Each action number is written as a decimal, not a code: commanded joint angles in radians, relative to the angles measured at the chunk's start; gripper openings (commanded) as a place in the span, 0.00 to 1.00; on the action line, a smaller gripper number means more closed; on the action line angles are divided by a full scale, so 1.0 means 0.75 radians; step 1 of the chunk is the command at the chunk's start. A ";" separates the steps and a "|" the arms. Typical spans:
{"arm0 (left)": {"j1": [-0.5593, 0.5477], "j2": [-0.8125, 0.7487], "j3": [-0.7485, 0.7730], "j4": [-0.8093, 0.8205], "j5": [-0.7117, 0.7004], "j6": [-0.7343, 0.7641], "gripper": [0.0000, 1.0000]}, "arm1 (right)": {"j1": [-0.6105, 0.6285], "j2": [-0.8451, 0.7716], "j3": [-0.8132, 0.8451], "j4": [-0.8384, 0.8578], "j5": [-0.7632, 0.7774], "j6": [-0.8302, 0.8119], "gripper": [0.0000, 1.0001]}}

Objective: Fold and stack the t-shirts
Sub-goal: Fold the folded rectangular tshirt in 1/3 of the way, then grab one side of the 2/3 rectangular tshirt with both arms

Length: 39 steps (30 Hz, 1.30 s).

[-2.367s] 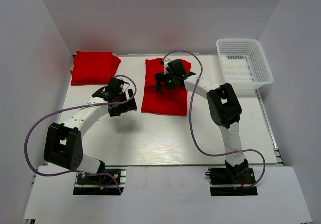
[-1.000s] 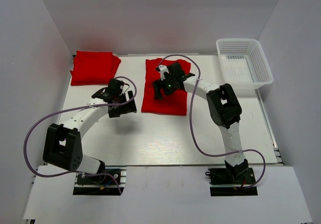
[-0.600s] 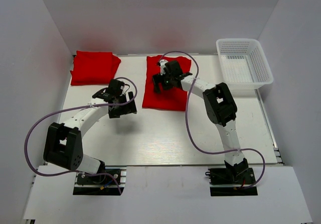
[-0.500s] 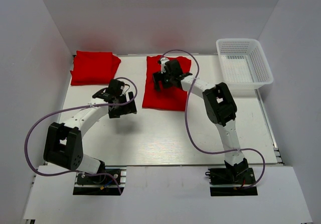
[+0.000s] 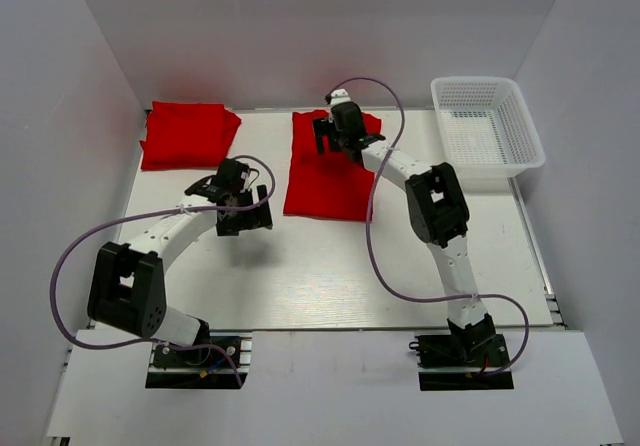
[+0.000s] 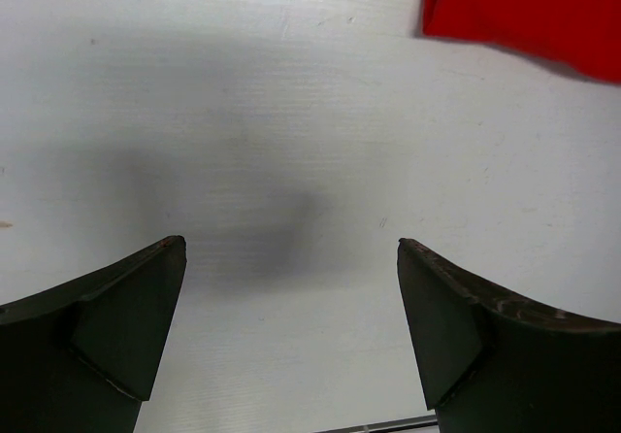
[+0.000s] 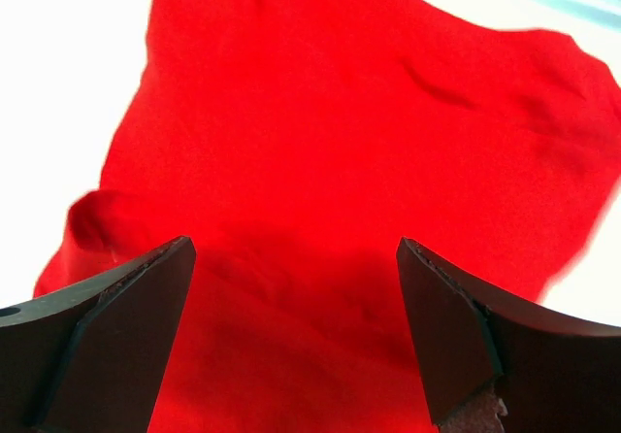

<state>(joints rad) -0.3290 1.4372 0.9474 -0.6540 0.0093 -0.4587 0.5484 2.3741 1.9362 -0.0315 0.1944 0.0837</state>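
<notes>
Item: red centre shirt [image 5: 325, 181], lying as a flattened oblong on the desk [image 5: 300, 276] toward 12 o'clock. A second, folded shirt [image 5: 188, 136] rests at 10 o'clock, well apart. A white basket [image 5: 487, 131] stands at 2 o'clock. Right hand [image 5: 336, 142]: fingers spread wide, holding nothing, poised over the centre shirt's far edge; its own view shows wrinkled cloth [image 7: 320, 113] and a rolled-up corner at 9 o'clock. Left hand [image 5: 250, 209]: fingers spread wide, holding nothing, above bare desk just beside the shirt's near-left corner. Hazards, as judged: the right hand may close on the top layer only, so the fold peels open when lifted. With just one hand on it, the cloth may hang slack and skew. The rolled corner may get trapped in the next fold. Dragging the shirt toward 10 o'clock may land it crooked on the stack.
</notes>
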 commanded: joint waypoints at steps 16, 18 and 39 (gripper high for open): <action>-0.060 0.530 0.451 0.213 -0.021 0.137 1.00 | -0.019 -0.815 -0.931 -0.386 0.189 0.447 0.90; -0.060 0.587 0.481 0.181 -0.066 0.153 1.00 | -0.023 -0.807 -0.927 -0.418 0.195 0.455 0.90; -0.197 0.771 0.391 0.236 -0.156 0.129 0.82 | -0.009 -0.768 -1.050 -0.396 0.123 0.680 0.90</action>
<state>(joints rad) -0.4656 1.9594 1.2995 -0.4782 -0.1581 -0.3561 0.5350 1.7866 1.1553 -0.3424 0.2848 0.5510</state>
